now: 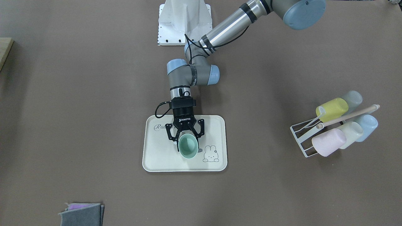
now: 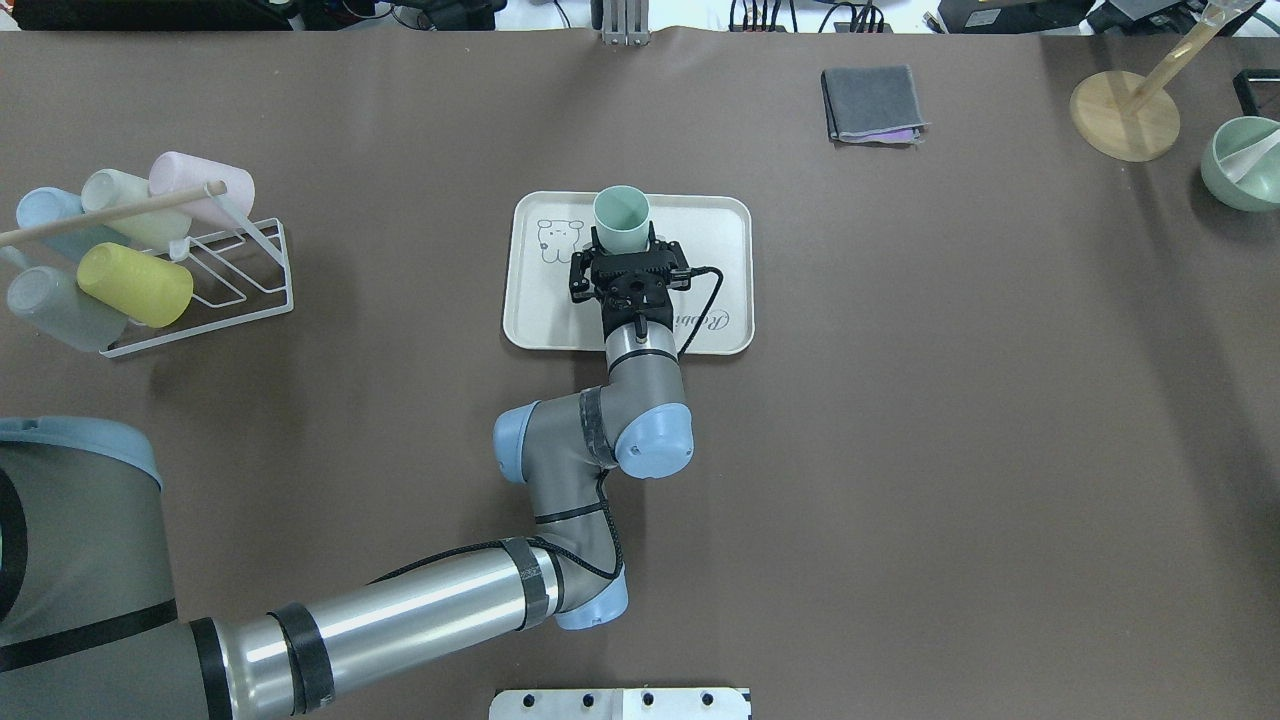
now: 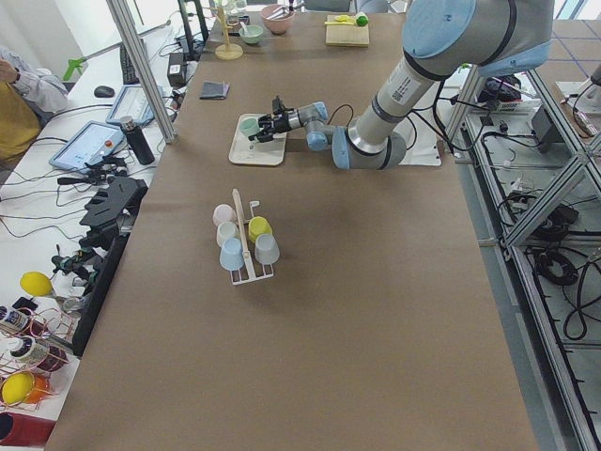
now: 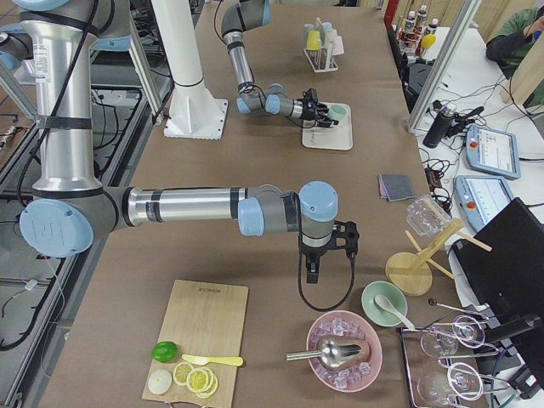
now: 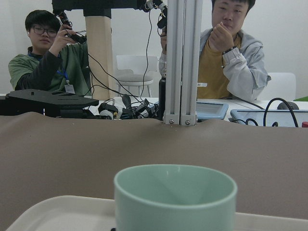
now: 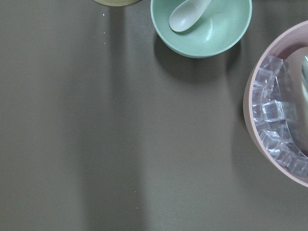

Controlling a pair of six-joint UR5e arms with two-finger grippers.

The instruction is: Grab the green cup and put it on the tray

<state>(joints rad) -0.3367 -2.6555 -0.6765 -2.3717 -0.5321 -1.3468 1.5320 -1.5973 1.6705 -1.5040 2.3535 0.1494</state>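
Observation:
The green cup (image 1: 188,146) stands upright on the cream tray (image 1: 157,157), next to the bunny drawing. It also shows in the overhead view (image 2: 620,220) and fills the lower middle of the left wrist view (image 5: 175,197). My left gripper (image 1: 187,138) is low over the tray (image 2: 720,230). Its fingers are closed on either side of the cup's lower part, holding it. My right gripper (image 4: 311,270) shows only in the exterior right view, hanging over the table near the bowls. It is open.
A white wire rack (image 2: 240,290) with several pastel cups lies on the table's left side. A folded grey cloth (image 2: 872,103) lies beyond the tray. A green bowl with a spoon (image 6: 201,24) and a pink bowl of ice (image 6: 284,110) sit below the right wrist.

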